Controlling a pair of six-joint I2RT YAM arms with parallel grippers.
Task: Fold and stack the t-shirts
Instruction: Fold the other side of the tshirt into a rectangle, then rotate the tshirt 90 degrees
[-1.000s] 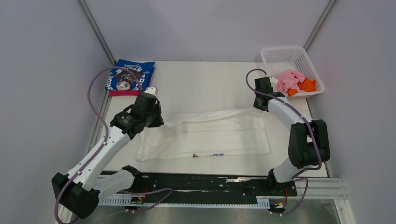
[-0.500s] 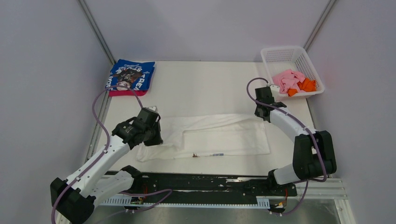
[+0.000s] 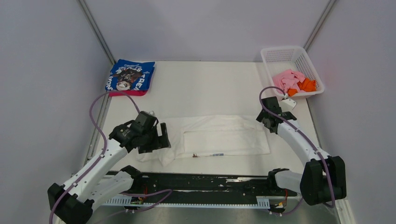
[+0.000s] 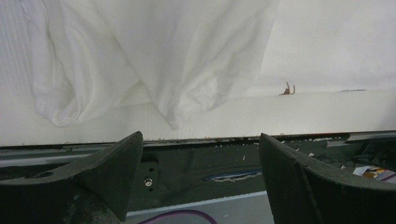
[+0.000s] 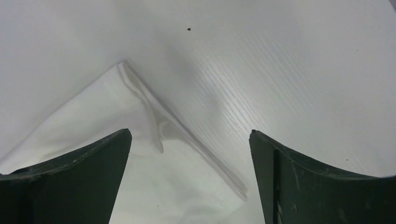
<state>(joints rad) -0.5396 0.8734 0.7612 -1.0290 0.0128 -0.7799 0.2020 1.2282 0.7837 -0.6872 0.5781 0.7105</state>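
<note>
The large white t-shirt (image 3: 219, 137) lies as a long folded band across the middle of the table. My left gripper (image 3: 161, 136) hangs open over its bunched left end, holding nothing. In the left wrist view the crumpled white cloth (image 4: 154, 60) lies just beyond the gripper (image 4: 201, 136), whose jaws stand wide apart. My right gripper (image 3: 266, 122) is open above the shirt's far right corner. That corner (image 5: 107, 112) shows flat between the spread fingers of the gripper (image 5: 190, 133). A folded blue t-shirt (image 3: 130, 76) rests on a magenta one (image 3: 127, 93) at the far left.
A white lattice basket (image 3: 280, 53) at the far right holds pink (image 3: 288, 79) and orange (image 3: 307, 85) t-shirts. A black rail (image 3: 210, 183) runs along the table's near edge under the left gripper. Grey walls close in both sides.
Both grippers drew back toward the near side, laying the shirt's far edge over itself, then opened and let the cloth go.
</note>
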